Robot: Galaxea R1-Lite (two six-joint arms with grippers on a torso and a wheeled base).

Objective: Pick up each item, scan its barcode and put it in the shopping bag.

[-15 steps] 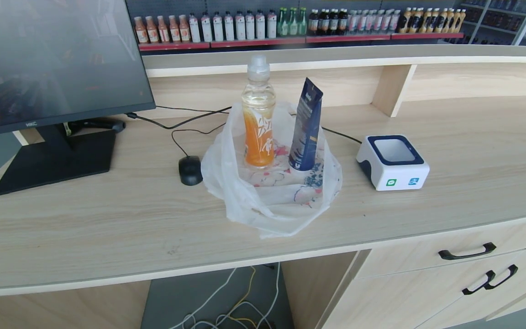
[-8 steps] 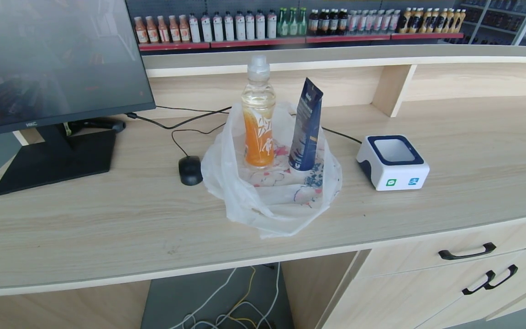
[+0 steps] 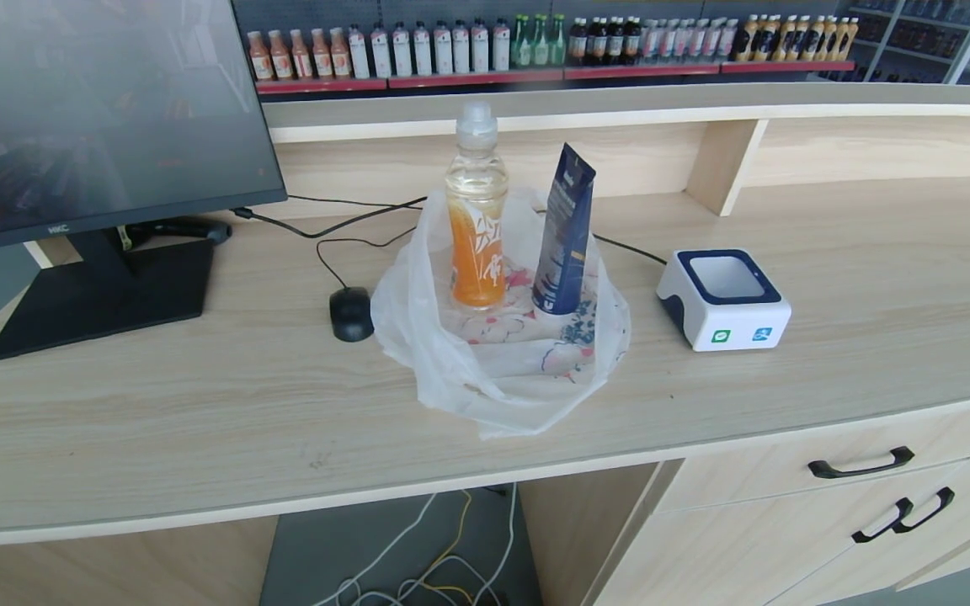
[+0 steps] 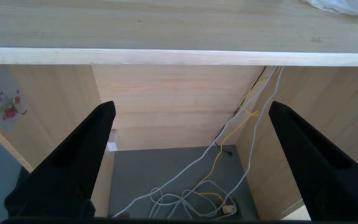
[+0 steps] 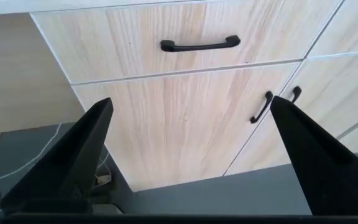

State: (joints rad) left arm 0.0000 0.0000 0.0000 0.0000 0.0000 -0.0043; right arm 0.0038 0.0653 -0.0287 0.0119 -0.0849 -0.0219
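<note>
Below the counter (image 4: pixel 166 25), left hand (image 4: pixel 191 109) and right hand (image 5: pixel 191 102) gape wide.

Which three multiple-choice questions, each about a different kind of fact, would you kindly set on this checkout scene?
1. Where does the pouch stand?
A. In the shopping bag, on the robot's right of the bottle
B. Outside the bag, left of the bottle
C. Lying across the bottle

2. What colour is the drink in the bottle?
A. Green
B. Orange
C. Purple

3. How is the left tool?
A. Shut on the bottle
B. Shut on the pouch
C. Open, holding nothing

Answers: 1 A, the bag's plastic rises around both items; 2 B, the lower part of the bottle shows orange; 3 C, its two sides stand far apart with nothing between them.
</note>
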